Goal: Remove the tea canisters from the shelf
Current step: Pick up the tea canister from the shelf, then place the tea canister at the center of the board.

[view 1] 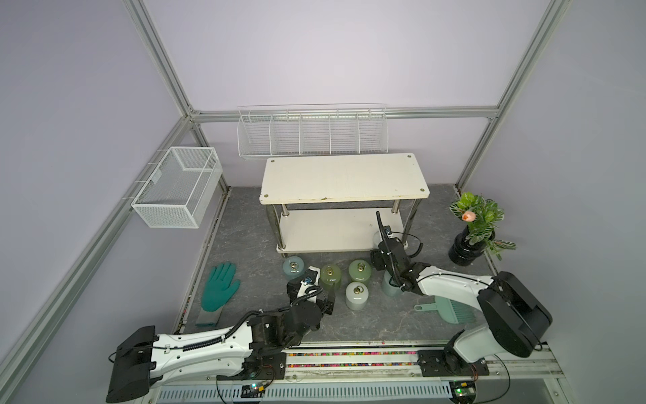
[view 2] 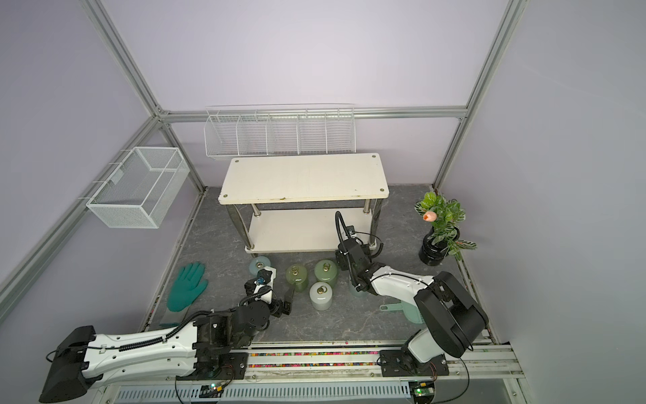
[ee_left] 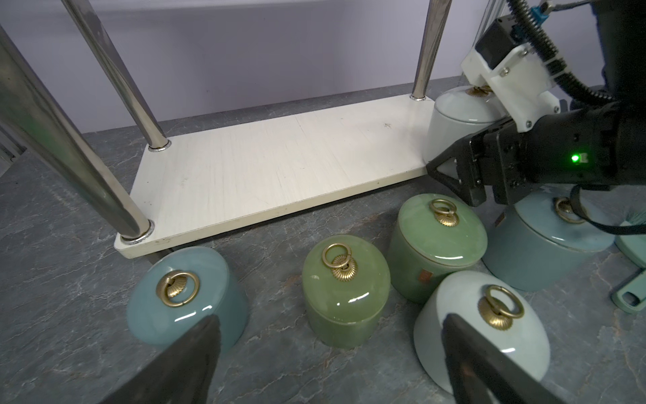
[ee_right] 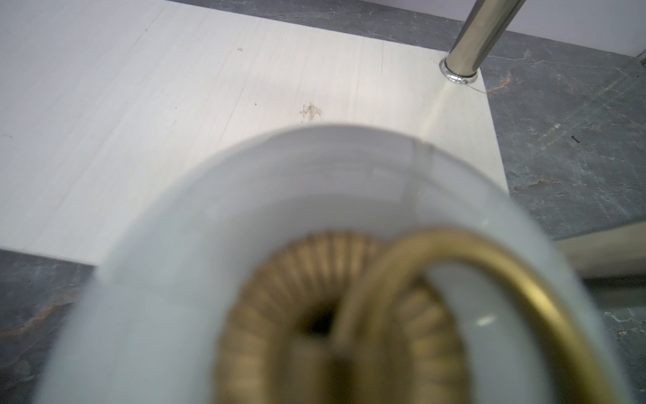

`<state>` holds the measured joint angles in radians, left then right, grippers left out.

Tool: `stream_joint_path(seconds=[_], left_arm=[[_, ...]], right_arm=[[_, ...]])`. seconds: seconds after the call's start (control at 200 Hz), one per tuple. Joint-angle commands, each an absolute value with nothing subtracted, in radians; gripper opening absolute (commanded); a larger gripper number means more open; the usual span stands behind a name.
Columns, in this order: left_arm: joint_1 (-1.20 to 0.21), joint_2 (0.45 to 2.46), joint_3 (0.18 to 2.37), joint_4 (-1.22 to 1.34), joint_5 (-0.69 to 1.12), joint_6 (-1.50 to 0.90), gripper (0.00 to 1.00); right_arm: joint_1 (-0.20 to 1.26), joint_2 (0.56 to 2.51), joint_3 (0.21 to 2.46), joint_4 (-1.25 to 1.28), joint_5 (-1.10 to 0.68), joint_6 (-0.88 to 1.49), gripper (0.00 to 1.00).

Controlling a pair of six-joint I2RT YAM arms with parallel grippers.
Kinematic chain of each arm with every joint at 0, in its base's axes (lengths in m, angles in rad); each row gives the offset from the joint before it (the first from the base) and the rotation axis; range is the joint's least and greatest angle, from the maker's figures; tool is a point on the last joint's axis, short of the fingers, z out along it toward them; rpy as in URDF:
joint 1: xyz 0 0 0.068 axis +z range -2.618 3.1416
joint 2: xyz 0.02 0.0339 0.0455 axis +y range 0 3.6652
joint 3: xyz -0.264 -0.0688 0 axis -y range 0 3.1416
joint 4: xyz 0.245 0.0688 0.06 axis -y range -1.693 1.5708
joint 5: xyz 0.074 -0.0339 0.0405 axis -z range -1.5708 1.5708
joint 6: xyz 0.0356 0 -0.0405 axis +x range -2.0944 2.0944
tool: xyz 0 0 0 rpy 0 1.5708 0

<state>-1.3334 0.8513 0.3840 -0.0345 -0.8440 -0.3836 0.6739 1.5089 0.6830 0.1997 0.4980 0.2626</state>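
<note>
The shelf (view 1: 344,178) has a bare top board. A white tea canister (ee_left: 454,115) stands at the right end of its lower board (ee_left: 279,164). My right gripper (view 1: 380,245) is shut on that canister; its lid and brass ring fill the right wrist view (ee_right: 314,217). On the floor before the shelf stand a pale blue canister (view 1: 293,267), two green ones (view 1: 330,276) (view 1: 360,270), a white one (view 1: 356,295) and another pale blue one (ee_left: 545,245) under the right arm. My left gripper (ee_left: 332,356) hovers open before them, holding nothing.
A green glove (view 1: 220,286) lies on the floor at the left. A teal dustpan and brush (view 1: 451,309) lies by the right arm. A black vase with a plant (view 1: 465,250) stands at the right. White wire baskets (view 1: 178,185) (view 1: 313,131) hang on the walls.
</note>
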Motion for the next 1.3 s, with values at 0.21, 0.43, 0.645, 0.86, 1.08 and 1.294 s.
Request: stream_joint_path(seconds=[0.21, 0.43, 0.645, 0.86, 1.08, 1.294], left_arm=[[-1.318, 0.865, 0.417, -0.021, -0.827, -0.377, 1.0], [-1.318, 0.869, 0.42, -0.02, -0.821, -0.377, 1.0], [-1.317, 0.871, 0.419, -0.016, -0.819, -0.377, 1.0], [-1.316, 0.872, 0.424, -0.016, -0.816, -0.373, 1.0], [-1.317, 0.875, 0.426, -0.016, -0.811, -0.371, 1.0], [-1.316, 0.88, 0.433, -0.014, -0.806, -0.367, 1.0]], right_arm=[[0.661, 1.445, 0.644, 0.215, 0.522, 0.277, 0.6], [0.657, 1.403, 0.628, 0.2, 0.529, 0.287, 0.6], [0.657, 1.383, 0.602, 0.19, 0.529, 0.299, 0.59], [0.655, 1.367, 0.583, 0.186, 0.538, 0.308, 0.59], [0.655, 1.345, 0.553, 0.178, 0.557, 0.326, 0.59], [0.653, 1.314, 0.526, 0.169, 0.59, 0.349, 0.59]])
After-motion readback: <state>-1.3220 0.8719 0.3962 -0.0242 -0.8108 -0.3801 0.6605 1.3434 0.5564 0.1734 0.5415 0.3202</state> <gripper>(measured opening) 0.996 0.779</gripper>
